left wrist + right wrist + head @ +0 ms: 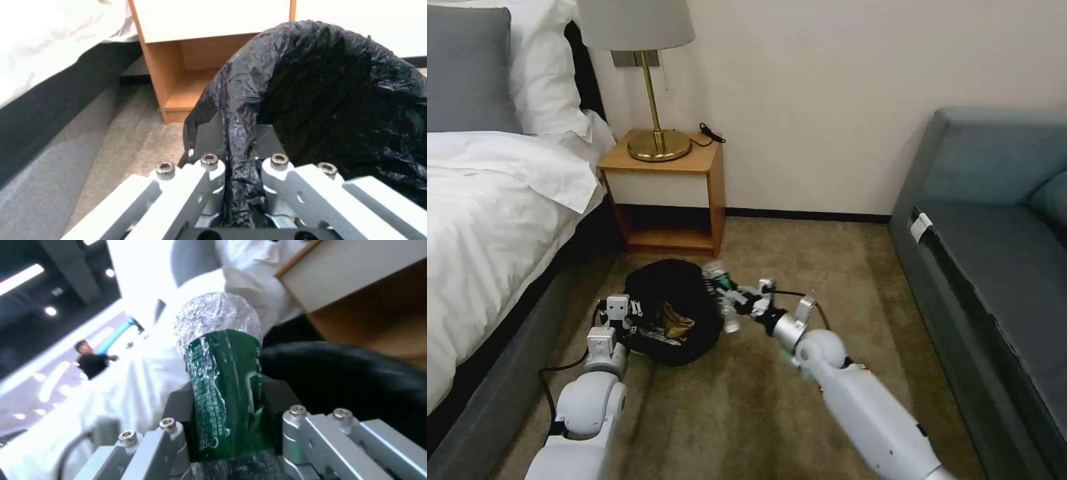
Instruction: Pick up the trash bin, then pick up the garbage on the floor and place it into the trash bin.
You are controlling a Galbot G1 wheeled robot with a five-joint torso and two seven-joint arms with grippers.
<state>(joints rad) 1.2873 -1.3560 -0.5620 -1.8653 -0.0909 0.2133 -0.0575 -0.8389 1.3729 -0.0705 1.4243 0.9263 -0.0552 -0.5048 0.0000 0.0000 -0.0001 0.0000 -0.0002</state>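
The trash bin (670, 293), lined with a black bag, hangs tilted just above the carpet in front of the nightstand. My left gripper (635, 309) is shut on its left rim; in the left wrist view the fingers (209, 140) pinch the bag's fold beside the bin's dark mouth (338, 100). A gold-and-brown wrapper (677, 321) lies inside the bin. My right gripper (728, 301) is shut on the clear bottle with the green label (731, 321), held at the bin's right edge. In the right wrist view the bottle (227, 390) stands between the fingers (171, 440), beside the black bin (356, 380).
A wooden nightstand (667, 193) with a brass lamp (657, 143) stands against the wall just behind the bin. The bed (494, 213) runs along the left, a grey-blue sofa (994, 233) along the right. Open carpet (727, 413) lies between them.
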